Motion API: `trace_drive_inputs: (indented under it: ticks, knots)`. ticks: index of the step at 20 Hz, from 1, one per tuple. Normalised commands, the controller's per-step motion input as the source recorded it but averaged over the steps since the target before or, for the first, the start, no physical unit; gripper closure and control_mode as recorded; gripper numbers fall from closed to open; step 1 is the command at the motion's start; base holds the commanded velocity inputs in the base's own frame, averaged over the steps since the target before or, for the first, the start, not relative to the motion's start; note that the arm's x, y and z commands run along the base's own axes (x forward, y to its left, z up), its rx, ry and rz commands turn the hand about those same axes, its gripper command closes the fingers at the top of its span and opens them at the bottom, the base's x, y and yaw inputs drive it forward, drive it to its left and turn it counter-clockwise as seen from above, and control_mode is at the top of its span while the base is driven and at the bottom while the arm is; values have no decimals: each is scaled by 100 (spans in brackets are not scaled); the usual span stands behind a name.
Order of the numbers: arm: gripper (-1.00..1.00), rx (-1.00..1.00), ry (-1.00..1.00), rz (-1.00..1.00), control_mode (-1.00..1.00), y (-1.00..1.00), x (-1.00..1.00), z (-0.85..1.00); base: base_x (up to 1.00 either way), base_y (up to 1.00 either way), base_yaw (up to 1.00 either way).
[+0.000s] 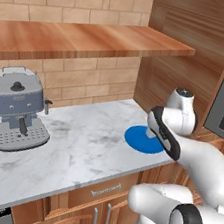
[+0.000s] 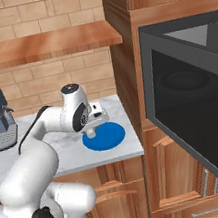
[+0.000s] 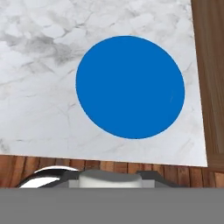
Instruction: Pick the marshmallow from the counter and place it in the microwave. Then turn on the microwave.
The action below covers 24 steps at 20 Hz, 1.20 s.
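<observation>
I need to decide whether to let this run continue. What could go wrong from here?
The marshmallow looks pinched at its top, hanging above the blue plate; such a shallow hold might slip as the arm swings. The open microwave door juts out to the right, so the arm could clip it on the way in.

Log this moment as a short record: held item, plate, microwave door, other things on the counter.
held item: marshmallow, white, between the jaws of the gripper
height: lifted above the blue plate
plate: flat on the counter, near its right end
microwave: door swung open
also on counter: grey coffee machine, far left
</observation>
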Motion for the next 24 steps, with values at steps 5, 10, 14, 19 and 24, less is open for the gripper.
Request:
trace_drive_inputs:
  ticks: [5,10,14,19,24]
  knots:
    - [100,2,-14,-9,-100,-2,-38,19,0,0,0]
    - [100,0,-15,-12,-100,0,-31,20,0,0,0]
    - [100,1,-12,-13,-100,0,-30,24,0,0,0]
    - [100,3,-9,-12,-100,0,-25,34,0,0,0]
    - [100,4,-3,-8,-100,0,-14,37,0,0,0]
